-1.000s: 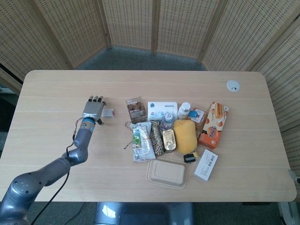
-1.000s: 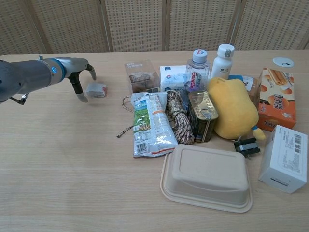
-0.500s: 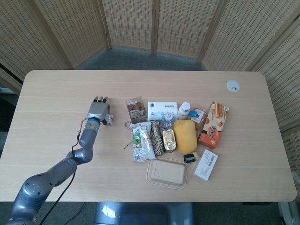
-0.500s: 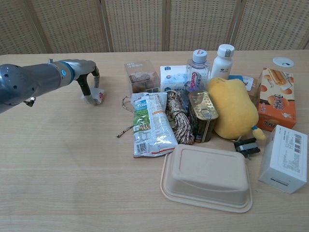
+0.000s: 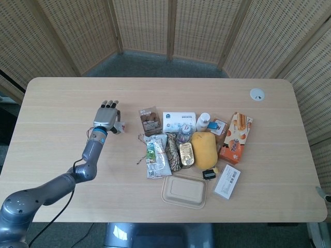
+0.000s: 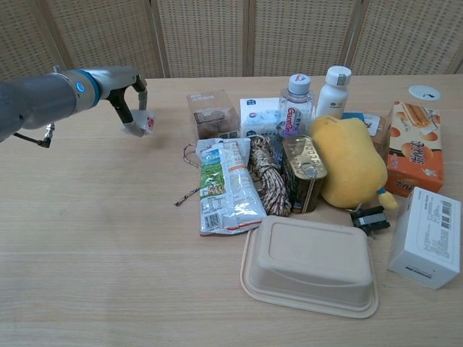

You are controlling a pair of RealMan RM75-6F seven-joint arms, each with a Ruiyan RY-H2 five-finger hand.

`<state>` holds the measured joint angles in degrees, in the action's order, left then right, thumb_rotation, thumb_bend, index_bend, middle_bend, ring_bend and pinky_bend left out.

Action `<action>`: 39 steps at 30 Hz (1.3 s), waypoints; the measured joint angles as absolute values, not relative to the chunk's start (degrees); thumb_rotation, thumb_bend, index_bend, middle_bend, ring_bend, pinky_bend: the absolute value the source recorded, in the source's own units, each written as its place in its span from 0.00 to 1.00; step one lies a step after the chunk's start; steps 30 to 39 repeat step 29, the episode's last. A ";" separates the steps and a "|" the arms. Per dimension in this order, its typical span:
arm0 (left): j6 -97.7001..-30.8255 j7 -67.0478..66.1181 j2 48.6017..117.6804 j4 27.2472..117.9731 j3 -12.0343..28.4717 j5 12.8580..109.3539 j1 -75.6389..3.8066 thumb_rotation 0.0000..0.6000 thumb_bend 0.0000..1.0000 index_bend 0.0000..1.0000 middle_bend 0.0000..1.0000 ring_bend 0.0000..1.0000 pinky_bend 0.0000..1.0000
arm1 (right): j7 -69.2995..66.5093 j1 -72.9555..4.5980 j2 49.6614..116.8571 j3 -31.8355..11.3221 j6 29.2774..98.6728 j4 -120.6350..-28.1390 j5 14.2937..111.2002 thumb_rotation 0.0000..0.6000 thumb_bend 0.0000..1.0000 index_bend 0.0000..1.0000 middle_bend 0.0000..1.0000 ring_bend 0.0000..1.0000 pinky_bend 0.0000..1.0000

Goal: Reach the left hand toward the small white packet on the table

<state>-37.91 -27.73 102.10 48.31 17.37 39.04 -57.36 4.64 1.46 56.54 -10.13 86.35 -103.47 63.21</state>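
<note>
The small white packet (image 6: pixel 142 121), white with a red mark, hangs tilted between the fingers (image 6: pixel 120 107) of my left hand (image 6: pixel 124 90), just above the table at the far left. In the head view the left hand (image 5: pixel 105 118) covers most of the packet (image 5: pixel 120 127), which peeks out at the hand's right side. The hand pinches the packet from the side. My right hand shows in neither view.
A cluster of goods lies to the right: a brown snack box (image 6: pixel 211 113), a green-white pouch (image 6: pixel 226 184), a rope bundle (image 6: pixel 269 177), a tin can (image 6: pixel 304 172), two bottles, a yellow plush (image 6: pixel 352 162), a pulp tray (image 6: pixel 311 264) and a white box (image 6: pixel 428 235).
The left hand slid right onto the packet, closed its fingers on it, and has raised it off the table and drawn it slightly back.
</note>
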 measured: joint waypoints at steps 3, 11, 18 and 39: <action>-41.10 -27.64 97.67 56.62 17.69 40.22 -56.13 1.00 0.18 0.62 0.00 0.00 0.00 | 4.01 0.64 57.51 -10.19 85.14 -102.40 63.87 0.91 0.00 0.00 0.00 0.00 0.00; -50.98 -27.98 83.80 81.51 18.74 43.30 -52.12 1.00 0.17 0.61 0.00 0.00 0.00 | 1.60 -0.28 59.15 -10.19 83.78 -100.13 65.78 0.91 0.00 0.00 0.00 0.00 0.00; -59.92 -27.12 73.07 96.88 20.21 47.06 -48.15 1.00 0.17 0.62 0.00 0.00 0.00 | -0.16 -0.02 59.92 -9.74 83.92 -99.10 67.45 0.91 0.00 0.00 0.00 0.00 0.00; -65.06 -21.50 66.72 104.03 22.11 51.47 -44.70 1.00 0.17 0.62 0.00 0.00 0.00 | -0.19 0.36 60.46 -9.50 84.62 -99.45 68.48 0.91 0.00 0.00 0.00 0.00 0.00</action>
